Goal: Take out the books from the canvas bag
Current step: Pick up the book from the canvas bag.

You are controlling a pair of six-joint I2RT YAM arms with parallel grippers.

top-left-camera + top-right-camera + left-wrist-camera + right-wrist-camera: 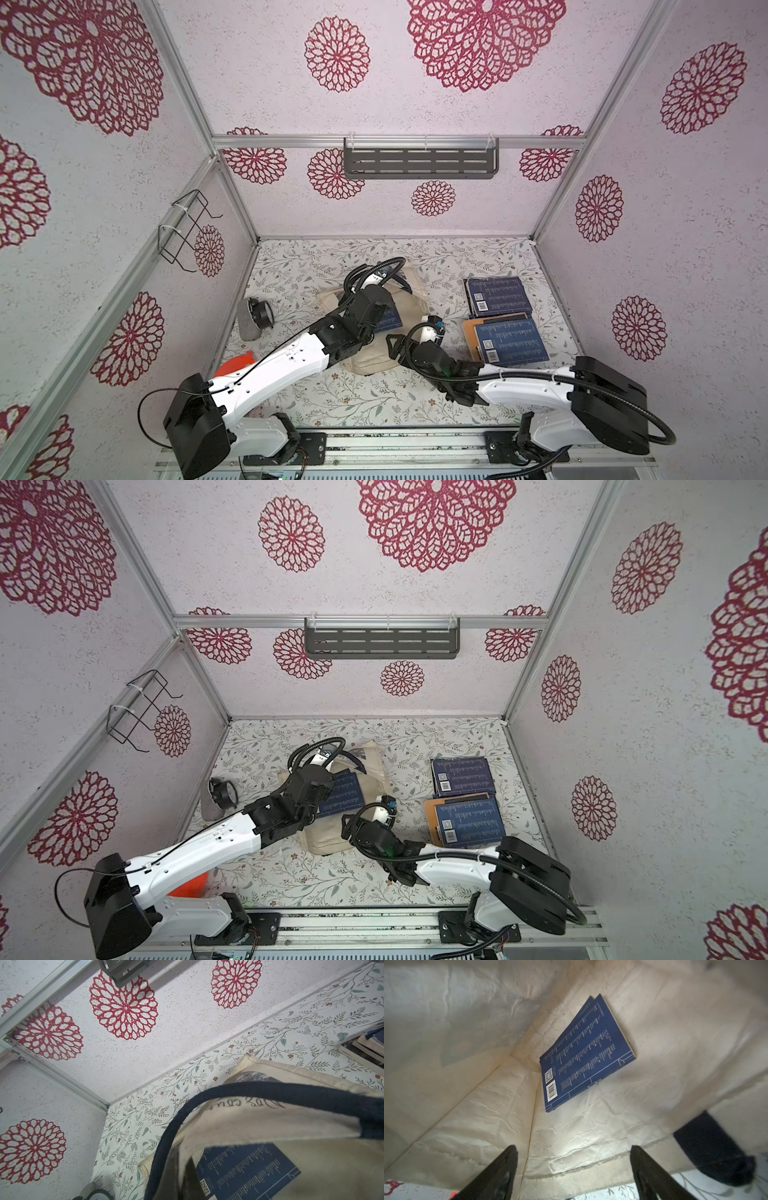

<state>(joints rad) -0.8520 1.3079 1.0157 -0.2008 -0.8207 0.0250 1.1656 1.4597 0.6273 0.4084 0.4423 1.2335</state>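
Nearest the arm bases, the right pincer (573, 1147) stands at the mouth of the canvas bag (591, 1136), its fingers spread wide with nothing between them. Inside the bag two dark-blue books (583, 1053) lie overlapped against the cloth, barcode side showing; both top views show them through the open mouth. The bag lies on the floral worktop (332, 395), roughly at its middle. Level with the right pincer, off to the right, a near stack (509, 338) of blue books rests on the worktop, with an orange cover (471, 336) peeking out beneath it. Farther in, the left pincer (382, 296) is clamped shut on the bag's upper rim beside the navy strap (270, 1091), holding the mouth up. A far stack (498, 295) of blue books lies just behind the near one. A grey shelf (419, 162) hangs on the back wall
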